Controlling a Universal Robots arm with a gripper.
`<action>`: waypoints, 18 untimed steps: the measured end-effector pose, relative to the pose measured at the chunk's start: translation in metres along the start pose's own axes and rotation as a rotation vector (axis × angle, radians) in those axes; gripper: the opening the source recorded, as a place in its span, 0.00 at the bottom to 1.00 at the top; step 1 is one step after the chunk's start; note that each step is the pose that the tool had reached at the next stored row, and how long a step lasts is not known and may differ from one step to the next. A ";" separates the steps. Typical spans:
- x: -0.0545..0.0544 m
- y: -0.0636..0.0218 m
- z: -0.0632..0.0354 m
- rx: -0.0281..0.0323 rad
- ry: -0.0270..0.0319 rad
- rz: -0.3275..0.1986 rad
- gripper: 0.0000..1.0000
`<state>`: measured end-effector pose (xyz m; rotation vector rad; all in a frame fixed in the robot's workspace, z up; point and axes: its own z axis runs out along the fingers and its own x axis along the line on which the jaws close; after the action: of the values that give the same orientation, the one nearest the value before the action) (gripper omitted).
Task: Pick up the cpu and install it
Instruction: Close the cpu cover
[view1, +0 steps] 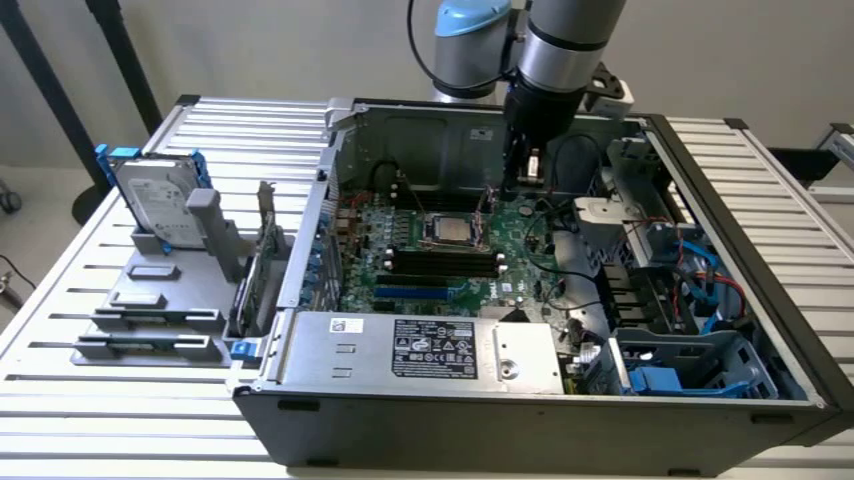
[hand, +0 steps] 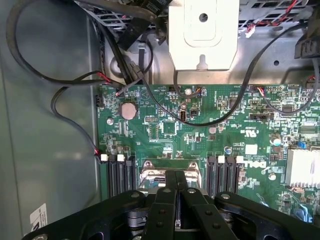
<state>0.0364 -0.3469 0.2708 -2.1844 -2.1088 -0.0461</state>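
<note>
1. Reaching into an open grey metal computer case (view1: 534, 410), the robot's black gripper (view1: 507, 193) hangs over the green circuit board (hand: 165, 125).
2. Its jaws look drawn together, with nothing visible between them.
3. The cpu (view1: 451, 232), a small flat square chip with a dull silver top, lies in the metal-framed socket (hand: 150, 176), near the gripper's tip.
4. Judged by looks, the chip is light, stiff and smooth-topped. It would likely slip if pinched on its faces, and its underside is probably fragile, so opposite rim edges seem the safest hold.
5. Black memory slots (hand: 120, 175) stand just beside the socket. Loose black cables (hand: 75, 80) loop nearby. The case walls hem the sides, and open room lies straight above.
</note>
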 end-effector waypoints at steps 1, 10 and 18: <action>0.000 0.0001 0.0015 0.0000 0.0007 0.000 0.11; -0.001 0.0001 0.0101 0.0007 0.0156 -0.001 0.11; -0.001 -0.0007 0.0119 0.0236 0.0362 0.000 0.11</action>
<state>0.0351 -0.3468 0.2590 -2.1539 -2.0794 -0.0599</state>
